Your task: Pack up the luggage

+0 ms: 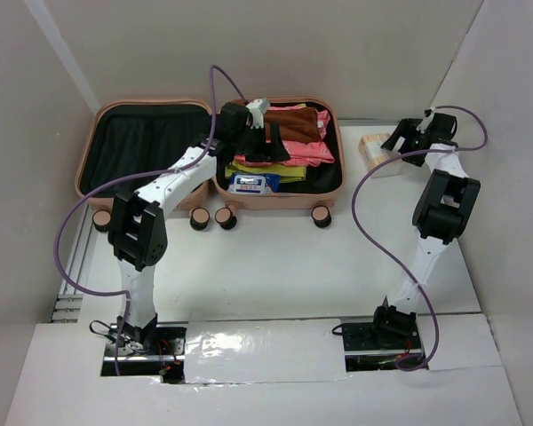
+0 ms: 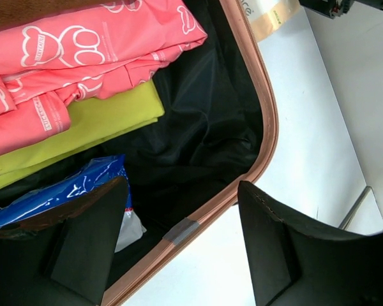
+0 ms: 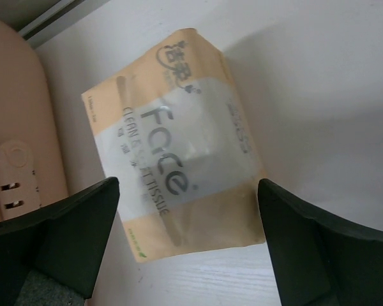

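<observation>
The luggage [image 1: 275, 202] lies open at the back of the table, a peach-pink shell with black lining. Its left half [image 1: 142, 142] holds nothing that I can see. The right half holds folded brown [image 1: 293, 120], pink [image 2: 83, 57] and yellow-green [image 2: 108, 121] clothes and a blue packet [image 2: 70, 191]. My left gripper [image 1: 265, 146] hovers open over that half, over its middle, with nothing between the fingers. My right gripper [image 3: 188, 185] is open above a tan pack of face tissue [image 3: 172, 146], one finger on either side of it. The pack lies on the table just right of the luggage [image 3: 13, 95].
White walls close in the table on the left, back and right. The luggage's wheels [image 1: 211, 218] stick out toward me along its front edge. A purple cable [image 1: 71, 257] loops off each arm. A metal rail [image 1: 71, 293] runs along the table's left edge.
</observation>
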`<state>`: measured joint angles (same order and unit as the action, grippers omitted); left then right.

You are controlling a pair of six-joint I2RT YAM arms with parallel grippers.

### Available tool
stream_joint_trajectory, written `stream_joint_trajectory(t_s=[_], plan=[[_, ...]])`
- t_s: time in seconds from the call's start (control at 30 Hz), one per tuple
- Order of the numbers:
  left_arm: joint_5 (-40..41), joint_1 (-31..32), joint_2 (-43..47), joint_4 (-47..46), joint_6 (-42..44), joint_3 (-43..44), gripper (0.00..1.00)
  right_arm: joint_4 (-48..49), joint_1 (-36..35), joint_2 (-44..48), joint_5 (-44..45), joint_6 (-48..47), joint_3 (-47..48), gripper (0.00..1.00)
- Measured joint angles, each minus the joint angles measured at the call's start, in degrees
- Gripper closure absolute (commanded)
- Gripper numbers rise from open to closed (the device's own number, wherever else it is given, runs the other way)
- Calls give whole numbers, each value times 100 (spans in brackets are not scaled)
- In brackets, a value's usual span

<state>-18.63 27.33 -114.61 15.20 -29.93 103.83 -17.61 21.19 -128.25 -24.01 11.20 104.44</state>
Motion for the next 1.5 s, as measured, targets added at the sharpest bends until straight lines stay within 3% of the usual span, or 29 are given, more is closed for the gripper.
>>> stream_joint_trajectory(t_s=[0.3,0.57,0.67,0.83,1.0,1.27,1.5], plan=[[-125,0,-2,2,11,0,18,197,-4,74,-136,22,-2,5],[-186,0,-42,24,129,0,18,125,-17,-17,133,-105,210,24],[-190,0,-90,57,131,0,18,142,-70,-85,4,-120,190,27],[-205,0,-92,96,133,2,18,400,-332,-61,-35,-118,-365,36],[-212,0,-127,109,133,2,18,863,-520,459,57,37,-1237,31],[-216,0,-157,114,133,2,19,748,-404,636,170,157,-1351,17],[-232,0,-157,116,133,-2,19,737,-162,734,-214,225,-1331,23]])
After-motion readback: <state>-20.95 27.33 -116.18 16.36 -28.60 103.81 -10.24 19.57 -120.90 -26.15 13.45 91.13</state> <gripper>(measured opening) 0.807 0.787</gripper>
